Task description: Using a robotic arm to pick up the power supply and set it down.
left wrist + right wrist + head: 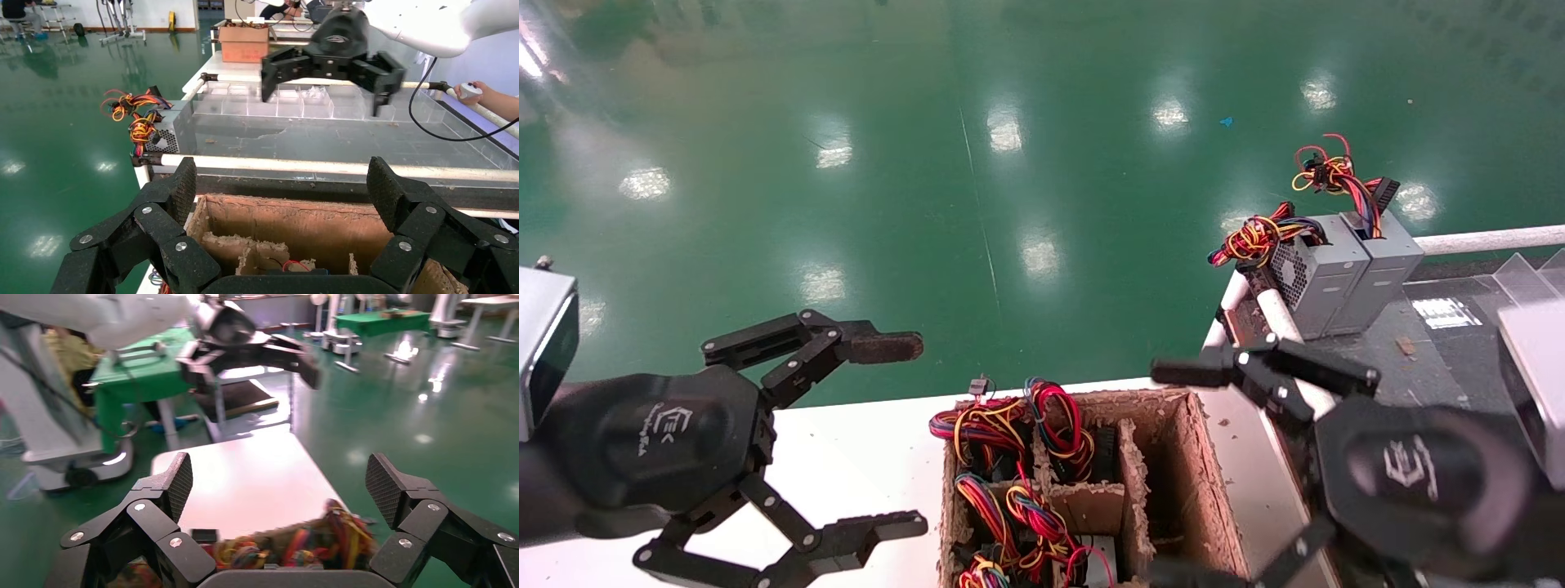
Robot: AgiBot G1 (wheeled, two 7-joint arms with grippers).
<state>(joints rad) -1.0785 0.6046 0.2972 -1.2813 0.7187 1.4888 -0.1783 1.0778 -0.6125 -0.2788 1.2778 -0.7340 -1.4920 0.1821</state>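
The power supply [1387, 265], a plain-sided grey box with loose red, yellow and black wires and a black connector [1385, 193], stands upright on the dark table [1442, 359] at the right. It touches a second grey box with a perforated vent face [1316, 278]. My right gripper [1173, 478] hangs open and empty over the right side of the cardboard carton [1205, 490], nearer to me than the power supply. In its wrist view the gripper [280, 485] has only blurred wire bundles [306, 542] below it. My left gripper [907, 437] is open and empty over the white table [846, 465].
The carton's dividers [1128, 482] hold several wire-bundled units [1009, 441]; its right compartment looks empty. A white tube rail [1483, 239] and clear plastic trays [1532, 273] edge the dark table. Green floor lies beyond. A person's hand [489, 98] is at the far side.
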